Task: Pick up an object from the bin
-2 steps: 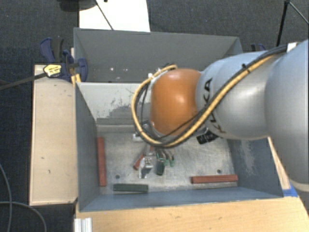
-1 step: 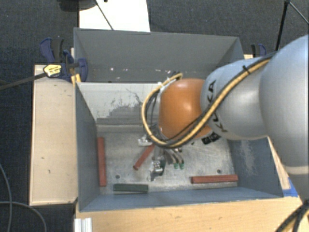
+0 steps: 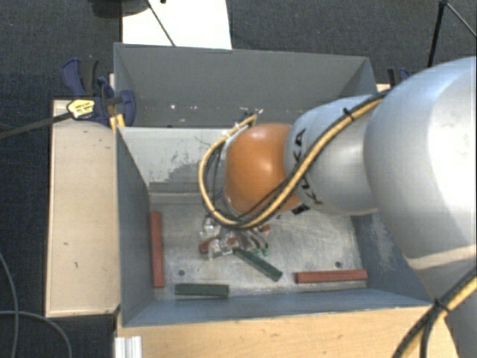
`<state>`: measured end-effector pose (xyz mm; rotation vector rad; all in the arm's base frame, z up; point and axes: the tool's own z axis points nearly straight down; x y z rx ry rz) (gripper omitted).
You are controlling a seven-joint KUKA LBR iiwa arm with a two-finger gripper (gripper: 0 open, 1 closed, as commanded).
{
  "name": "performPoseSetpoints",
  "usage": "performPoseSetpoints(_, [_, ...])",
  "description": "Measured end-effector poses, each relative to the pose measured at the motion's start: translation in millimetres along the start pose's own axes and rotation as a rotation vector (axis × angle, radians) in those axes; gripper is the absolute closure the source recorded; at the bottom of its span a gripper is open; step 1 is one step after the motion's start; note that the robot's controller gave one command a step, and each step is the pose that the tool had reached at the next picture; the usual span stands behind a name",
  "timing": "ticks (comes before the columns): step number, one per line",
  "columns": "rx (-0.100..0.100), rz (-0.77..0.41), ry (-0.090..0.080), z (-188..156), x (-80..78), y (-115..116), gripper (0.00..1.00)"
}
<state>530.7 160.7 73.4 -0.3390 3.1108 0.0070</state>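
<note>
The gripper (image 3: pixel 222 243) is low over the floor of the bin (image 3: pixel 223 80), a little toward 9 o'clock from the floor's middle. The orange cover (image 3: pixel 253 170) and the looped cables (image 3: pixel 211 200) sit right above it and hide most of it, so I cannot tell whether the jaws are spread or pressed together, nor whether anything is pinched between them.

The nearest thing is the tilted green bar (image 3: pixel 262 265), a dark green stick lying flat. It runs from under the gripper out toward the gripper's 4 o'clock. Its near end is lost among the gripper's metal parts, so contact cannot be judged. A small red bit (image 3: pixel 204 248) shows just beside the gripper at 9 o'clock.

The other pieces lie well apart from it:
- The left red bar (image 3: pixel 157 249) lies along the left wall at 9 o'clock, pointing 12 to 6.
- The front green bar (image 3: pixel 201 291) lies near the front wall at about 7 o'clock, pointing 9 to 3.
- The right red bar (image 3: pixel 331 277) lies by the front wall at about 4 o'clock, beyond the tilted bar.

The arm (image 3: pixel 387 155) covers the bin's 3 o'clock side.
</note>
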Motion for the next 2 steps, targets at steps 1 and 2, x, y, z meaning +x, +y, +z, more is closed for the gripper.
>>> performPoseSetpoints(1, [0.000, 0.002, 0.000, 0.0, 0.0, 0.0, 1.00])
performPoseSetpoints(2, [0.002, -0.179, 0.009, -164.5, 23.0, -1.5, 1.00])
